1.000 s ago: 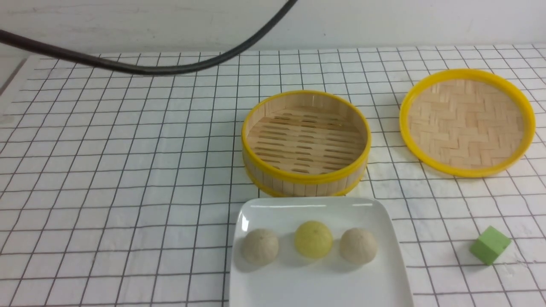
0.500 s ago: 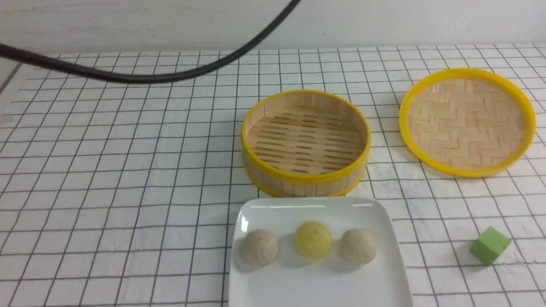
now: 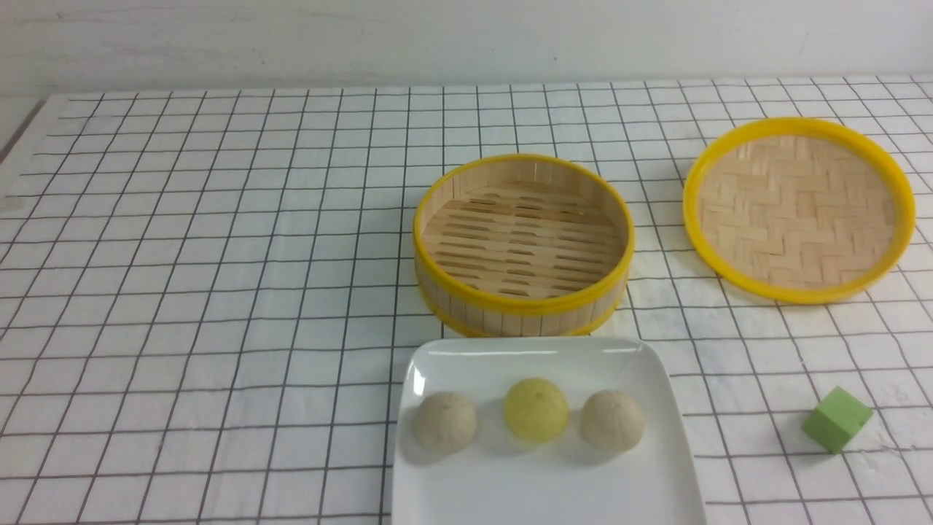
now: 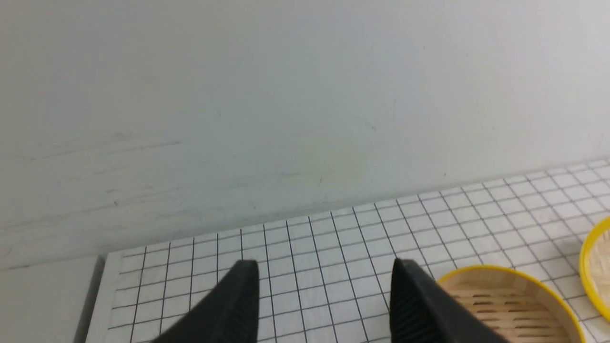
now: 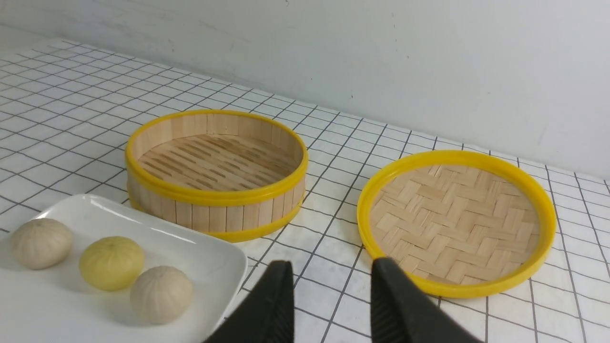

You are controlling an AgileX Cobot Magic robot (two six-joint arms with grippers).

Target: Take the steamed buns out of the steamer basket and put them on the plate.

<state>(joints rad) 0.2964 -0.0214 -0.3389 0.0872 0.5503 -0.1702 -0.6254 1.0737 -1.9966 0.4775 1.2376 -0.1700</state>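
Gone from the front view is the black cable that looped across the far left of the scene a second ago; nothing else on the table has shifted. The steamed buns [image 3: 536, 409] lie in a row on the plate [image 3: 541, 490], two pale beige ones flanking a yellow one, each apart from its neighbour. The plate sits at the near edge, a little right of centre, and its far edge lies just beside the near wall of the steamer basket [image 3: 521, 315]. The basket stands upright on the checked cloth [image 3: 219, 292], its slatted floor bare. Its woven lid [image 3: 798, 211] lies flat to the right of the basket, not touching it. A green cube [image 3: 837, 419] rests on the cloth near the right edge, well apart from the plate.

Neither arm shows in the front view. In the left wrist view the left gripper [image 4: 326, 274] hangs above the cloth facing the far wall, with the basket off to its right. Its fingers [image 4: 240, 295] stand wide apart with only cloth showing between them. In the right wrist view the right gripper [image 5: 332, 269] hovers near the gap between plate and lid. Its fingers [image 5: 276, 305] are set narrower than the left pair, with a clear gap and nothing held.
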